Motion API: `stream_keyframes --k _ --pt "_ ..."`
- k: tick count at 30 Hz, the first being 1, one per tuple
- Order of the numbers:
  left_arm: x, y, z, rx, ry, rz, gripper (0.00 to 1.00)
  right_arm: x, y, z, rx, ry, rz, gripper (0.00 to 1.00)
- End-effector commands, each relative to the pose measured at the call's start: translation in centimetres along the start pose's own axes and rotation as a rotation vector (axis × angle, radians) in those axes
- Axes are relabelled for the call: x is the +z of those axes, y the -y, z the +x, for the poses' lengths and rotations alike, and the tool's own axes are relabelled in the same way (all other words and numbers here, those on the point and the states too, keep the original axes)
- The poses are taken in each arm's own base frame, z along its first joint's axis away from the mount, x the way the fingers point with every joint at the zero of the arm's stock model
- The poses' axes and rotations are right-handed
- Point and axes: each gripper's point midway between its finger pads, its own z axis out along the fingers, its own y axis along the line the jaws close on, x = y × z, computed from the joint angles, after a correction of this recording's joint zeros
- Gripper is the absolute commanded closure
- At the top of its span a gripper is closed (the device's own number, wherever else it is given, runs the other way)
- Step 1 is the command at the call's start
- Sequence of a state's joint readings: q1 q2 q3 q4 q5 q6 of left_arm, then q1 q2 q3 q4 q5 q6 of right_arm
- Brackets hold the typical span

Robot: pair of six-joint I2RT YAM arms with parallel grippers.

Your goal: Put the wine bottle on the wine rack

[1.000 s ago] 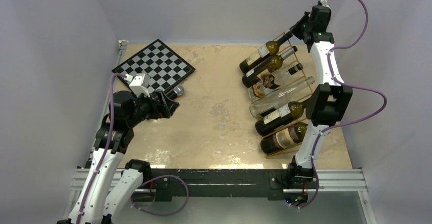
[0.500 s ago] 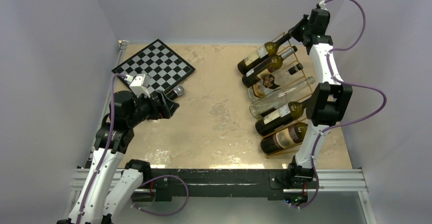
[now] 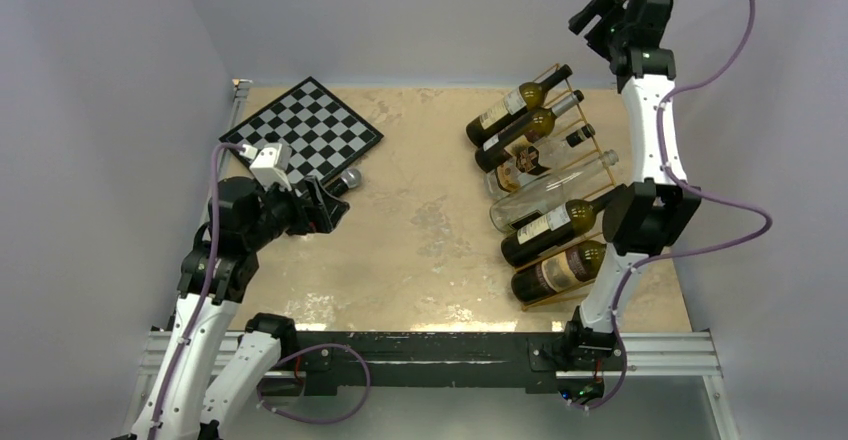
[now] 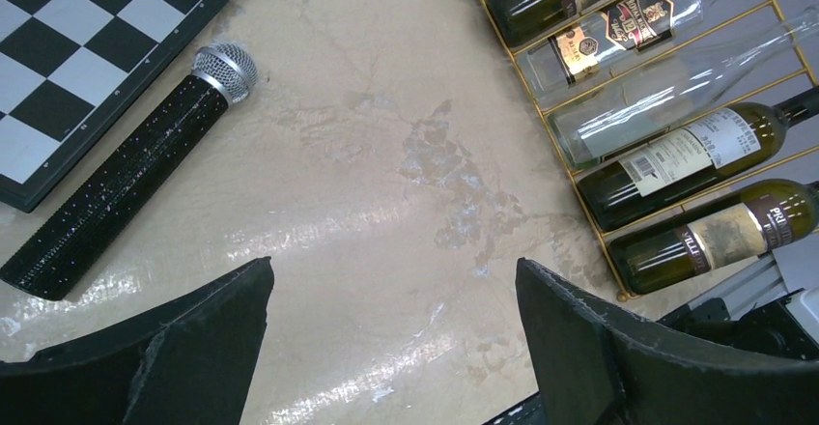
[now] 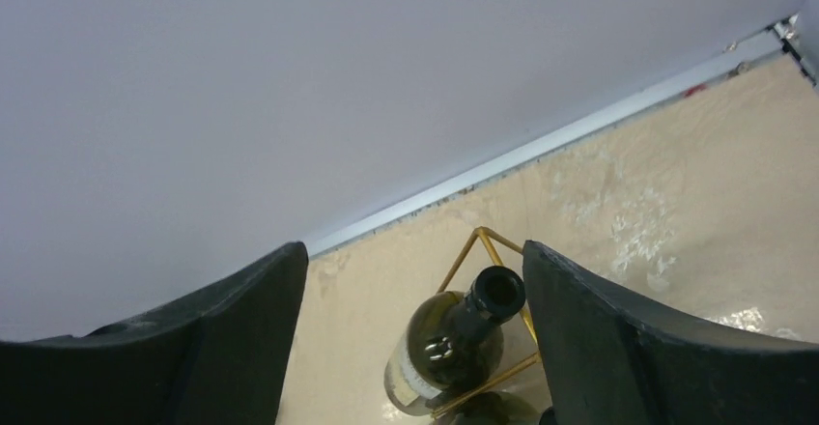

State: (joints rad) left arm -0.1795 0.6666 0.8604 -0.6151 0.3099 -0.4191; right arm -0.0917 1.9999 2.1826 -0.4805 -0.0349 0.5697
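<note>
While the wine bottle (image 3: pixel 515 105) lies racked (gold rods (image 5: pixel 465 252)), right end effector (image 5: pixel 413 251) gapes, seemingly empty.

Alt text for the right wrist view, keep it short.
The right pincer, open, frames the neck end of a dark green wine bottle resting in the gold wine rack. Beige table and a plain grey wall lie beyond.

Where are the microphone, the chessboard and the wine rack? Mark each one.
microphone (image 4: pixel 121 185), left wrist view, middle of its black handle.
chessboard (image 3: pixel 315 125), top external view, centre of the board.
wine rack (image 5: pixel 460 260), right wrist view, slanted gold rod at its far end.
</note>
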Motion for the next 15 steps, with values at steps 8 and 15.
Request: stream_keyframes --k 8,15 --pt "-1.9 0.9 -1.7 0.009 0.035 -0.012 0.01 -15.8 -2.9 -0.7 -0.154 -0.053 -0.085 0.07" --pt "-3.1 0.4 -2.0 0.019 0.108 -0.044 0.01 -26.4 1.1 4.2 -0.242 -0.052 -0.028 0.07"
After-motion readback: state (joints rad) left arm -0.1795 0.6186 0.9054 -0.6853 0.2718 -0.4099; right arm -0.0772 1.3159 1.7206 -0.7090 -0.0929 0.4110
